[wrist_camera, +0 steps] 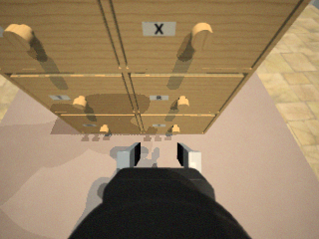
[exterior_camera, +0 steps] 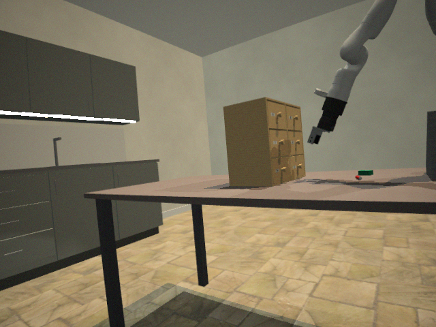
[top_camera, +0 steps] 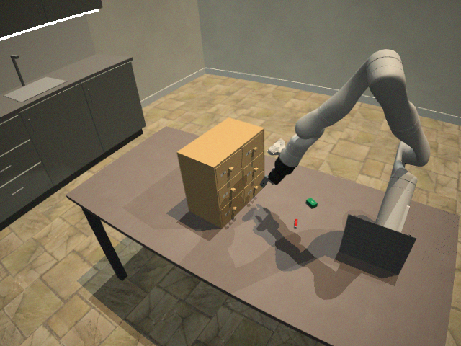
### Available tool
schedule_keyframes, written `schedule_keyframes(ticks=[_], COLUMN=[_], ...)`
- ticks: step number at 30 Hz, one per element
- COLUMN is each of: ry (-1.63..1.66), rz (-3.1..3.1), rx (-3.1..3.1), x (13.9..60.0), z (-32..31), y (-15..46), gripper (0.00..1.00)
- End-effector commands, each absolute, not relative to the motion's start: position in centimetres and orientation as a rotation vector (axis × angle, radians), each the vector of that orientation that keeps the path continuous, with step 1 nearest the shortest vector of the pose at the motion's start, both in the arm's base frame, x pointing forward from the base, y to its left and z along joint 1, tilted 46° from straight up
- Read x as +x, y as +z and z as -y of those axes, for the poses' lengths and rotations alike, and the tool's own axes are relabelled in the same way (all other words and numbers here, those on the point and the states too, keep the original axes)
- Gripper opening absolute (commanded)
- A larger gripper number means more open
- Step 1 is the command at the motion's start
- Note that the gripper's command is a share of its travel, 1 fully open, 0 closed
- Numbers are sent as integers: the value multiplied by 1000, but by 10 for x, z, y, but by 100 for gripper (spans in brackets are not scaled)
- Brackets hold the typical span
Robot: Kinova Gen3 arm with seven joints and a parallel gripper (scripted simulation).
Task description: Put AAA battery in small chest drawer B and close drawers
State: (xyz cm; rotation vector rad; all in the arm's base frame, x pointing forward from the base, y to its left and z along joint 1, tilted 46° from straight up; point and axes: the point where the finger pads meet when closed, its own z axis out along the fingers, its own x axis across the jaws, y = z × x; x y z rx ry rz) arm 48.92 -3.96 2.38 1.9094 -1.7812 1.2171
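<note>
Nothing seems done: the small red battery (top_camera: 295,223) lies mid-frame on the table (top_camera: 148,193), jaws wide and empty beside the shut tan wooden chest (top_camera: 220,167).

A kitchen: dark cabinets (top_camera: 74,122), a sink (top_camera: 34,88) and tiled floor (top_camera: 45,298).

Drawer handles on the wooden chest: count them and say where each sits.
6, on the tan wooden chest, in two columns of three. Left column: top, middle, bottom. Right column: top, middle, bottom. None seems hidden.
</note>
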Motion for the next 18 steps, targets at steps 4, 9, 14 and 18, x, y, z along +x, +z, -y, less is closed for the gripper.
schedule_keyframes(ticks=[4, 9, 14, 18], ry=[1176, 1135, 1082, 1040], rz=[1775, 1784, 1795, 1804], rx=[1896, 1874, 1847, 1824], x=[487, 483, 477, 473], z=[29, 24, 18, 13], y=[27, 31, 36, 41], gripper=[100, 100, 100, 100])
